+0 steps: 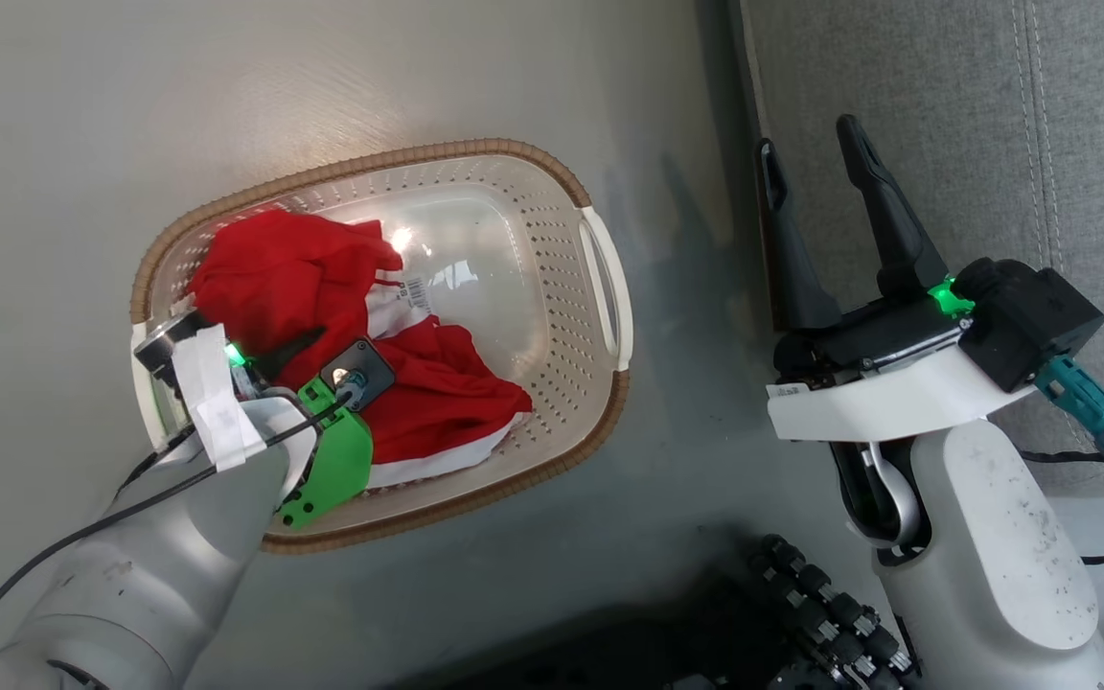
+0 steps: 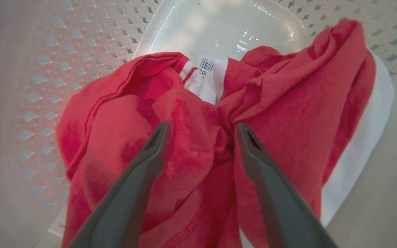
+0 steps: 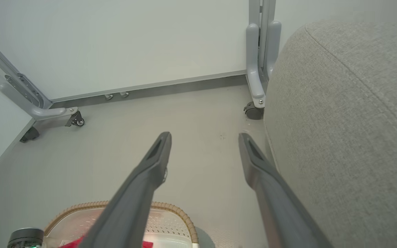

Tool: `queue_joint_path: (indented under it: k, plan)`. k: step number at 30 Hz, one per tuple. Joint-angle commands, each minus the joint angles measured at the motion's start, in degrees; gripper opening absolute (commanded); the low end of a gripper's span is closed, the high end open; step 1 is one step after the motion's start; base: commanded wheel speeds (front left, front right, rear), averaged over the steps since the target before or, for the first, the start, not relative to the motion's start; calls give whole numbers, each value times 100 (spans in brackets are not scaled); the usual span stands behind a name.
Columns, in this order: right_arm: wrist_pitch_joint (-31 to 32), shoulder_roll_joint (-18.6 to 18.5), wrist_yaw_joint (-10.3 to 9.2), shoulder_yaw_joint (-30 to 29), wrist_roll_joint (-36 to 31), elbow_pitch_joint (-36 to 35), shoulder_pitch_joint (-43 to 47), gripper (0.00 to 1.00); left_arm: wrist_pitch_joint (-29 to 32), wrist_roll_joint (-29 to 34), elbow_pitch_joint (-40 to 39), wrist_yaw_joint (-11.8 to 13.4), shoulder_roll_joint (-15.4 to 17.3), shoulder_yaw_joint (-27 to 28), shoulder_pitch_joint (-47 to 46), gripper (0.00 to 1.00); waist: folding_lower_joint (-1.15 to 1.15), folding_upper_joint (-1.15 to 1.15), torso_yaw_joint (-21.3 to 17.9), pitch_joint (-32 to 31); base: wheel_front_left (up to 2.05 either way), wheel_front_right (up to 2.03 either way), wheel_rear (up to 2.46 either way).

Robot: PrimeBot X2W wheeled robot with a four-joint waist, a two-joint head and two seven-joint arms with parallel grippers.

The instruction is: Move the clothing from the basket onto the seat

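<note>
Where the head view starts at nine o'clock, entries run as follows.

1. Left gripper (image 2: 203, 126): lowered into the basket (image 1: 552, 192), jaws spread wide, one finger on each side of a raised fold of the clothing (image 1: 322, 287). Contact with the cloth cannot be told.
2. Clothing: red with white trim, heaped in the basket's eight-o'clock half. A barcode label (image 1: 415, 294) shows at the heap's edge.
3. Basket: cream, perforated, brown rim. It stands on the grey floor (image 1: 82, 144), its bare bottom toward two o'clock.
4. Right gripper (image 1: 809, 137): at three o'clock, jaws wide apart and empty, fingers pointing to twelve along the seat's edge.
5. Seat (image 1: 945, 125): grey woven cushion at two o'clock, apart from the basket.
</note>
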Motion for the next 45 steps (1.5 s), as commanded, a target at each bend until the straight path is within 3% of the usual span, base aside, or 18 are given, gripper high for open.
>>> queue_joint_path:
  k: [1,13,22,32,33,34,35,36,45]
  plan:
    - [-18,0,0,19,69,7,-105,100,88,36,78,0,71,-69,-143,100,-1,0,-156,191,0,0,0]
    - [-18,0,0,193,414,-47,-175,100,783,202,325,105,216,-427,-503,100,-1,0,-296,439,0,0,0]
    - [-18,0,0,268,599,-87,-218,100,842,181,380,246,409,-497,-690,100,-1,0,-469,691,0,0,0]
    - [-18,0,0,312,670,-120,-272,100,1477,73,440,160,546,-565,-692,100,-1,0,-554,899,0,0,0]
    - [-18,0,0,316,671,-126,-284,100,1538,56,444,151,557,-567,-691,95,-1,0,-559,915,0,0,0]
    - [-19,0,0,319,673,-133,-301,100,1594,28,448,142,568,-570,-694,64,-1,0,-567,933,0,0,0]
    - [-18,0,0,317,671,-135,-314,100,1658,26,450,133,573,-581,-696,46,-1,0,-572,945,0,0,0]
    - [-18,0,0,314,665,-134,-325,100,1728,-18,454,111,579,-567,-694,0,-1,0,-578,956,0,0,0]
    - [-18,0,0,223,586,-142,-361,100,1438,126,449,101,537,-825,-757,0,-1,0,-526,922,0,0,0]
